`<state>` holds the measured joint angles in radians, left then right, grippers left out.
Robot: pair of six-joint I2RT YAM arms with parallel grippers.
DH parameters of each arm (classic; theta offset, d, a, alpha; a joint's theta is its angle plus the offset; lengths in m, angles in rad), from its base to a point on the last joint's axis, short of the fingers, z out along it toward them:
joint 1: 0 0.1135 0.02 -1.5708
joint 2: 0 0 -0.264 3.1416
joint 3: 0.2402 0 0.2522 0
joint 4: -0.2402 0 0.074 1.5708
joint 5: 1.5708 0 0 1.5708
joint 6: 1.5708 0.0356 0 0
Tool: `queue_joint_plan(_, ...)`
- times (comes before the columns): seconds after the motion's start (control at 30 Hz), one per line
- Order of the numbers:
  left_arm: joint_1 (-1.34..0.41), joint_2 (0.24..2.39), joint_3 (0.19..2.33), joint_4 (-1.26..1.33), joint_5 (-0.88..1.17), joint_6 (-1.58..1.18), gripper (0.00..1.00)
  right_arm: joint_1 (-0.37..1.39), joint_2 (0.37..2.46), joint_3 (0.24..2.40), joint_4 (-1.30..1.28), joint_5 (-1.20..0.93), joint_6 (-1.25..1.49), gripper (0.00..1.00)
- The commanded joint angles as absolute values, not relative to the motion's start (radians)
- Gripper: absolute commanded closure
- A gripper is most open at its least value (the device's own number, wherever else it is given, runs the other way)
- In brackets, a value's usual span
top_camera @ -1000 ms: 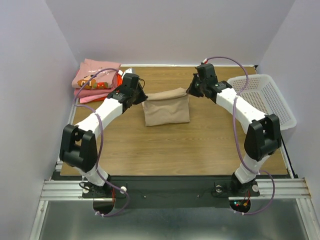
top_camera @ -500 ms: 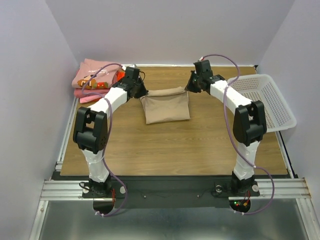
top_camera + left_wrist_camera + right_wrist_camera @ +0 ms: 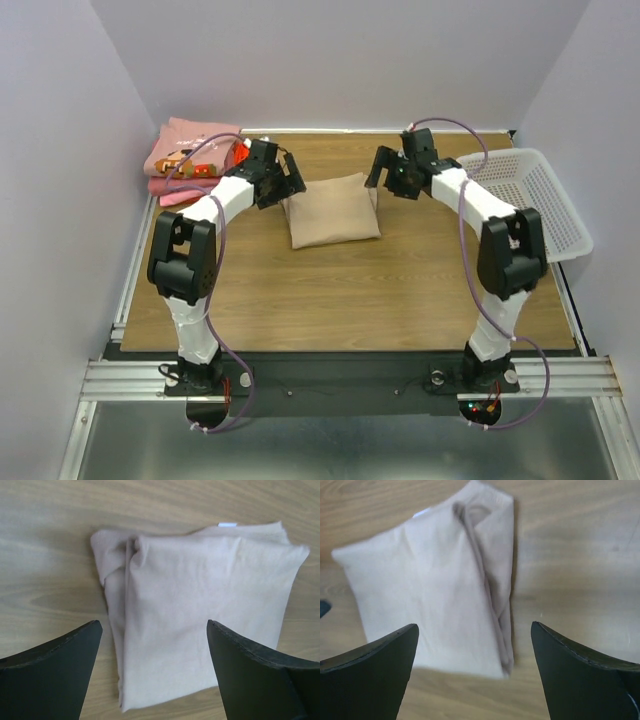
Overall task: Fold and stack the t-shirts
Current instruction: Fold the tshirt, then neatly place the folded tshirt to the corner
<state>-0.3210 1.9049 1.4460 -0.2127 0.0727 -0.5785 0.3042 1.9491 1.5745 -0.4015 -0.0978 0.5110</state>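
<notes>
The white mesh basket (image 3: 532,203) stands at the table's (image 3: 350,290) right edge, to the right of the right gripper (image 3: 380,176) and just beyond that arm's elbow. None of the shirts touches it.

To the left of the left gripper (image 3: 291,179), at the far left corner, three folded t-shirts lie in a pile. The dusty pink shirt (image 3: 186,147) with its brown-white graphic is on top. The lighter pink shirt (image 3: 172,189) is under it, and the orange-red shirt (image 3: 240,153) shows at the pile's right side, just behind the left wrist.

The left arm rises from its base, bends at the elbow and reaches forward and inward. The right arm mirrors it from the other side. Both wrists tilt down toward the middle of the table.

The tan shirt (image 3: 334,210) lies folded between the two grippers, flat on the wood. The left gripper (image 3: 152,625) is at the shirt's far left corner, jaws spread wide, clasping nothing. In the left wrist view the tan shirt (image 3: 200,605) fills the gap between the dark fingers (image 3: 55,665). The right gripper (image 3: 474,626) is at the far right corner, likewise spread wide and released. The tan shirt (image 3: 430,590) lies below it, one folded edge running between the fingers (image 3: 585,675). Neither gripper's tips touch the cloth. A small white label (image 3: 227,525) shows at the shirt's far edge.
</notes>
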Motion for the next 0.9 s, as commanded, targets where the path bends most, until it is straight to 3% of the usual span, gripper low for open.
queue_joint_plan(0.0,-0.318,1.813,1.367,-0.192,0.103,-0.546,0.02,0.308,1.748,1.386,-0.377,-0.17,0.48,0.0)
queue_joint_plan(0.23,-0.324,1.865,1.318,-0.179,0.094,-0.555,0.02,0.322,1.429,0.982,-0.351,-0.218,0.514,0.0)
queue_joint_plan(0.53,-0.362,1.947,1.313,-0.184,0.092,-0.583,0.05,0.322,1.129,0.818,-0.356,-0.172,0.514,0.0)
queue_joint_plan(0.67,-0.37,1.999,1.35,-0.204,0.071,-0.592,0.16,0.322,1.109,0.781,-0.356,-0.163,0.514,0.0)
queue_joint_plan(0.83,-0.391,2.1,1.452,-0.276,0.015,-0.566,0.43,0.322,1.123,0.756,-0.354,-0.132,0.493,0.0)
queue_joint_plan(0.87,-0.394,2.1,1.468,-0.288,0.011,-0.565,0.43,0.322,1.13,0.753,-0.354,-0.115,0.491,0.0)
